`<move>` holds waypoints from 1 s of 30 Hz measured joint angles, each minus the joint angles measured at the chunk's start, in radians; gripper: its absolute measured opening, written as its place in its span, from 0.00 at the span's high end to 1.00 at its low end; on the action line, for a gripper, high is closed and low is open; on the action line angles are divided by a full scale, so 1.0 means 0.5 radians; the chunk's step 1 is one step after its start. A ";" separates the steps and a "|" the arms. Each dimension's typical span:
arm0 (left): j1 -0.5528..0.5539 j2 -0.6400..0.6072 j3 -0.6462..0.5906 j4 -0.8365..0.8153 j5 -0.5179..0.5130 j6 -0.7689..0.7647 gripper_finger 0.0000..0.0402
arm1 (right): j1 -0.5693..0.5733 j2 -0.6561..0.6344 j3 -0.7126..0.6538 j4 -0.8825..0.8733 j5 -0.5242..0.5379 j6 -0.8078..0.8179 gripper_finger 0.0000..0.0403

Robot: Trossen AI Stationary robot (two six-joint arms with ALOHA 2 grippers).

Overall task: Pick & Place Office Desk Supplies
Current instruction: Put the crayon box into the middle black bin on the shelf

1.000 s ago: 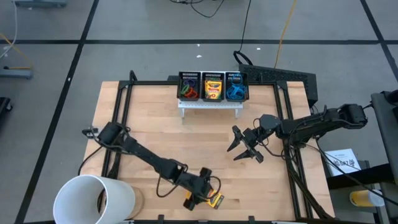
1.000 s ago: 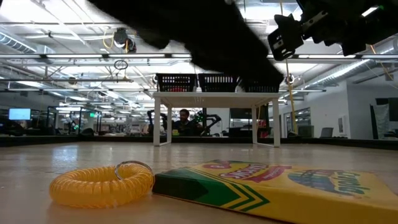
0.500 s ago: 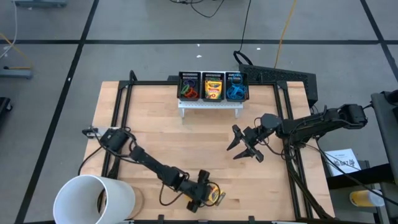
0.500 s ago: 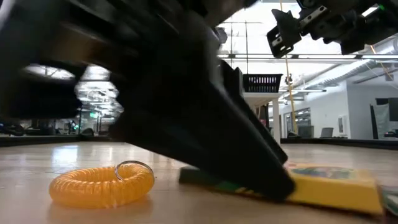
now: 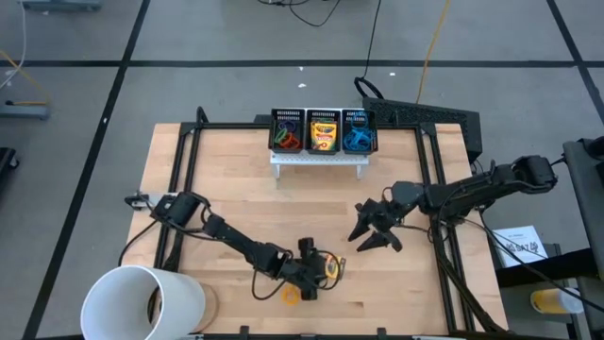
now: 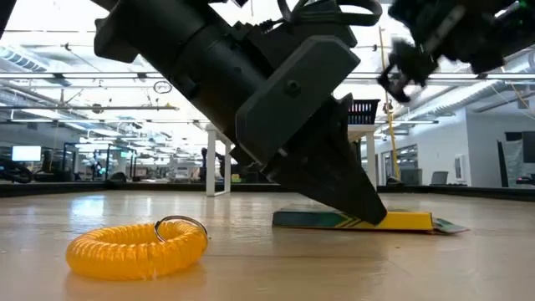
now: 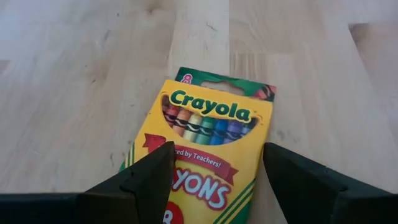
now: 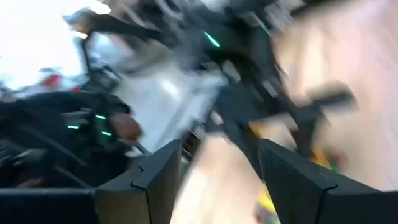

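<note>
Near the front edge of the wooden table (image 5: 226, 179), the left gripper (image 5: 316, 272) had its two fingers (image 7: 140, 180) spread around a flat yellow-and-green crayon box (image 7: 208, 149). The wrist view showed one finger on each long side of the box, which lay flat on the wood; whether the fingers pressed against it could not be told. In the low view the box (image 6: 393, 221) rested on the table with the gripper's dark tip (image 6: 351, 196) down over its middle. Just beside it, nearer the front, a coiled orange-yellow spiral band (image 6: 138, 247) with a metal ring lay on the wood, apart from the box.

To the right, the right gripper (image 5: 375, 229) hovered above the table with its fingers spread and nothing between them, well apart from the box.

At the far edge a small white stand (image 5: 321, 158) carried three black mesh bins (image 5: 324, 118): the left one held mixed coloured bands (image 5: 286, 139), the middle one another crayon box (image 5: 324, 133), the right one blue bands (image 5: 356, 140). A large white cup (image 5: 142, 302) lay at the near left corner.
</note>
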 joint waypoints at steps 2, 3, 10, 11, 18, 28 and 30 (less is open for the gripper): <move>0.020 -0.001 0.000 -0.001 0.022 -0.005 0.37 | 0.064 0.000 -0.028 -0.164 0.173 -0.045 0.49; 0.035 -0.001 0.000 0.000 0.050 0.003 0.37 | 0.101 0.000 -0.055 -0.222 0.257 -0.132 0.49; 0.138 -0.002 0.000 -0.001 0.218 0.007 0.37 | 0.342 0.018 -0.269 -0.066 0.817 -0.408 0.49; 0.148 -0.002 0.000 0.000 0.234 -0.001 0.37 | 0.373 0.028 -0.293 -0.030 0.885 -0.408 0.49; 0.187 -0.002 -0.001 -0.002 0.297 0.060 0.37 | 0.599 0.237 -0.359 0.026 1.181 -0.631 0.49; 0.217 -0.001 -0.002 0.005 0.336 0.059 0.37 | 0.818 0.842 -0.145 0.108 1.514 -1.104 0.49; 0.221 -0.001 -0.002 0.007 0.336 0.057 0.37 | 0.842 0.950 -0.067 0.072 1.528 -1.227 0.49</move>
